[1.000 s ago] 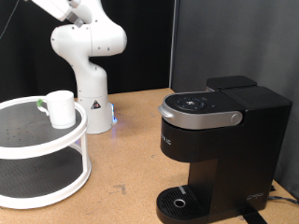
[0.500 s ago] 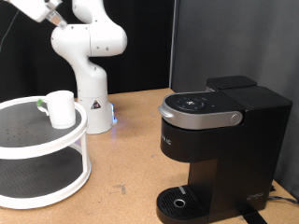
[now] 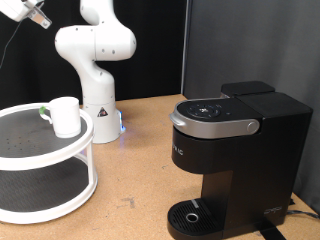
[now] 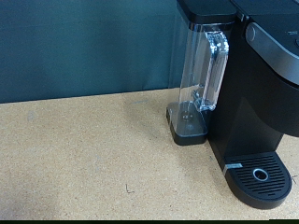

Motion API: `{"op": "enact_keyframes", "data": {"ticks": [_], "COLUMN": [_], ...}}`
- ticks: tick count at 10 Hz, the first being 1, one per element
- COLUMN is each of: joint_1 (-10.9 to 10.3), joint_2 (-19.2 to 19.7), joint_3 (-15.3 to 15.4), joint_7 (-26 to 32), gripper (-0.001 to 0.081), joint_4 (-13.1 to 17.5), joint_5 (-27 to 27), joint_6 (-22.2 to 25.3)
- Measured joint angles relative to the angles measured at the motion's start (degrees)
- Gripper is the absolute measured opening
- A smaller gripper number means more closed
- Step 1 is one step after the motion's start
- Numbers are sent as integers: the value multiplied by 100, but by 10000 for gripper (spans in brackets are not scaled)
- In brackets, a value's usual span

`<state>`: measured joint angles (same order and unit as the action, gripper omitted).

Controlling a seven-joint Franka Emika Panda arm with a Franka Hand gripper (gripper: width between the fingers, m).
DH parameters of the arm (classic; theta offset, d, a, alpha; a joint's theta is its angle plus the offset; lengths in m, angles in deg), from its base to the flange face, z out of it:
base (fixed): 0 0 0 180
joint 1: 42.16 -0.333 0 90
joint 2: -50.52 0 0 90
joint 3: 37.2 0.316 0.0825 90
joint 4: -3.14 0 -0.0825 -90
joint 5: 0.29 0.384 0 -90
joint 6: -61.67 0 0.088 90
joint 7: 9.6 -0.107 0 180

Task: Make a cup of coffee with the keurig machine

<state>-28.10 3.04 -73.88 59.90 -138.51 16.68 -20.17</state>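
The cup [image 3: 65, 115] stands upright on the top tier of a round white rack [image 3: 60, 190] at the exterior view's left, well apart from the keurig [image 3: 230, 160], which sits on the wooden counter [image 3: 135, 165] at the right with its lid down and its round drip tray [image 3: 192, 217] bare. The claw [image 3: 36, 17] is high in the top left corner of the exterior view, above and to the left of the cup and touching nothing; it is mostly cut off by the frame, so I cannot tell whether it is wide or narrow. The wrist view shows no fingers, only the keurig's side with its clear water tank [image 4: 199, 79] and the tray. Judging by this, the cup is not yet fetched. To do that fetch well, the claw should be wide on its way down, come at the cup from above with the rack's rim avoided, close on the wall or handle squarely, and lift straight so the cup does not tip against the rack.
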Motion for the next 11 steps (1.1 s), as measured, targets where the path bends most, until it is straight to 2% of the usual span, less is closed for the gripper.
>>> {"op": "enact_keyframes", "data": {"ticks": [2, 4, 8, 11], "joint_1": [9, 113, 175, 174], "joint_2": [2, 2, 34, 145], "joint_3": [-3, -27, -229, -257], "joint_7": [-50, -156, 86, 214], "gripper": [1, 1, 1, 1], "joint_4": [-25, -134, -694, -1082], "joint_5": [4, 13, 30, -11], "joint_6": [-58, -376, -1349, -1890]}}
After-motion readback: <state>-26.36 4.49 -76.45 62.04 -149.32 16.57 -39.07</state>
